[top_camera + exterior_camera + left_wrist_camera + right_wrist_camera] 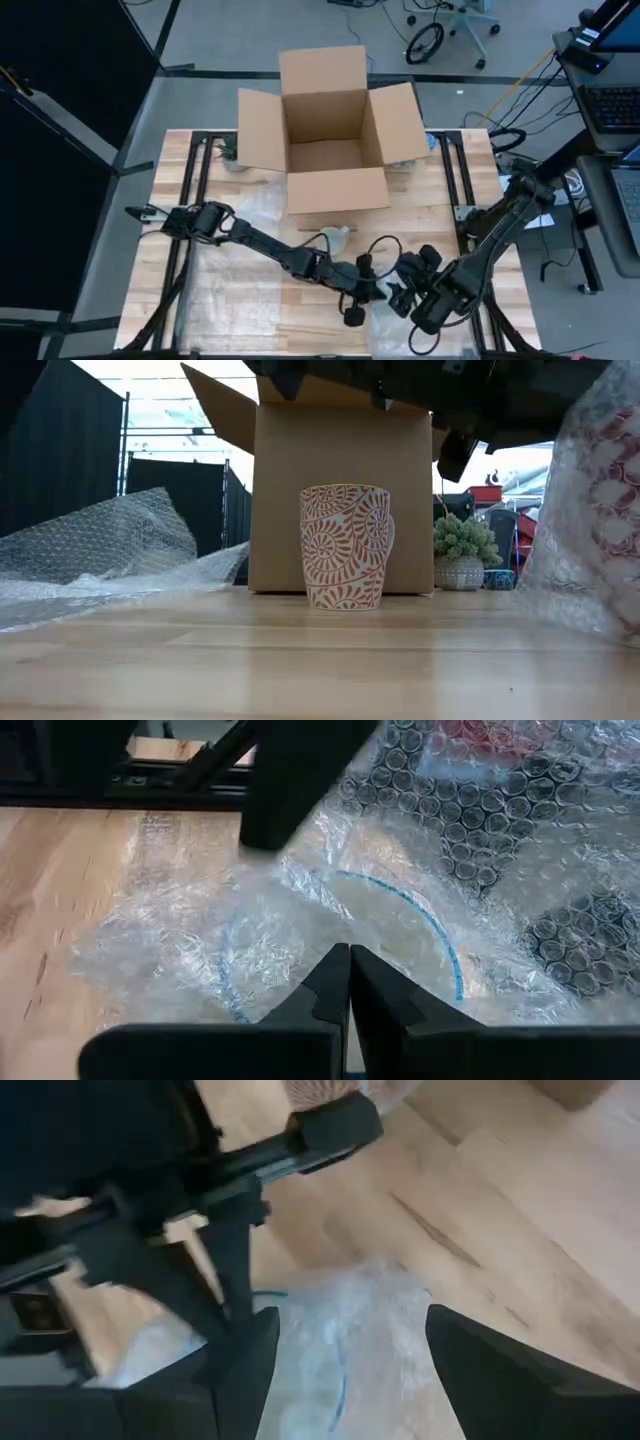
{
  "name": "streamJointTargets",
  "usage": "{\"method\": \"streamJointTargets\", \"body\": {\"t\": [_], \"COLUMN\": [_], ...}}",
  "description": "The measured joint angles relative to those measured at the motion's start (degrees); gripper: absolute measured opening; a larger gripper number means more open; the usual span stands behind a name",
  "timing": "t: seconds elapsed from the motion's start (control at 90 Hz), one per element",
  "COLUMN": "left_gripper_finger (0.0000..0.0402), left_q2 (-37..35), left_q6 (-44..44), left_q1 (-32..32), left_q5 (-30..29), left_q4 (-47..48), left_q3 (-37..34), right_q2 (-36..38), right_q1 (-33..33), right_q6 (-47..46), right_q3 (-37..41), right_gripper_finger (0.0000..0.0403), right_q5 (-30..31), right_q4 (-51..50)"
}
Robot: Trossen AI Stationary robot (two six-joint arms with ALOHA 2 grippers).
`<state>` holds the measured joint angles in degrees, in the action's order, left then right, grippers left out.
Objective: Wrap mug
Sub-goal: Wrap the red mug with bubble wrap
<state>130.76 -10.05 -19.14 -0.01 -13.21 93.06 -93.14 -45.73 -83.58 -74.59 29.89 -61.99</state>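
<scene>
The mug (346,546) stands upright on the table (300,660), just in front of the cardboard box (332,130), whose flaps are up and which looks empty. Bubble wrap (400,910) lies crumpled across the near side. The left gripper (349,982) is pinched closed over the wrap; the right gripper (345,1345) is spread wide above it.

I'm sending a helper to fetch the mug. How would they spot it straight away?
Find the open brown cardboard box at the table's far side. Just in front of its near wall, the mug stands upright on bare wood. It alone is cream with an orange-red spiral pattern; the bubble wrap around it is clear and crumpled.
</scene>
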Motion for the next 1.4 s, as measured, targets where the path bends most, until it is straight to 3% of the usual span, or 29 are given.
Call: {"method": "streamJointTargets", "body": {"t": [0.222, 0.544, 0.767, 1.144, 1.256, 1.4], "left_gripper_finger": [0.0, 0.0, 0.0, 0.0, 0.0, 0.0], "left_q2": [0.0, 0.02, 0.0, 0.0, 0.0, 0.0], "left_q6": [-0.01, 0.49, 0.25, 0.14, 0.18, 0.37], "left_q1": [-0.04, -0.26, -0.11, -0.09, -0.09, -0.07], "left_q5": [0.03, 0.98, 0.56, -0.02, -0.02, -0.02], "left_q4": [-0.04, -0.51, 1.08, 0.95, 0.96, 0.89], "left_q3": [-0.04, -0.11, 0.0, -0.09, -0.11, -0.09], "right_q2": [-8.32, -13.3, -10.54, 2.75, 1.01, -6.25], "right_q1": [0.41, 0.57, 0.32, -0.28, -0.27, -0.26], "right_q6": [0.44, -2.09, -1.5, 0.59, -0.38, -0.62], "right_q3": [-0.14, -0.24, 0.07, 0.11, 0.11, 0.11], "right_gripper_finger": [0.024, 0.024, 0.024, 0.024, 0.024, 0.024], "right_q5": [-8.69, -9.41, -9.71, -9.42, -7.37, -11.02], "right_q4": [0.09, 0.05, 0.74, -0.7, -0.5, 0.21]}}
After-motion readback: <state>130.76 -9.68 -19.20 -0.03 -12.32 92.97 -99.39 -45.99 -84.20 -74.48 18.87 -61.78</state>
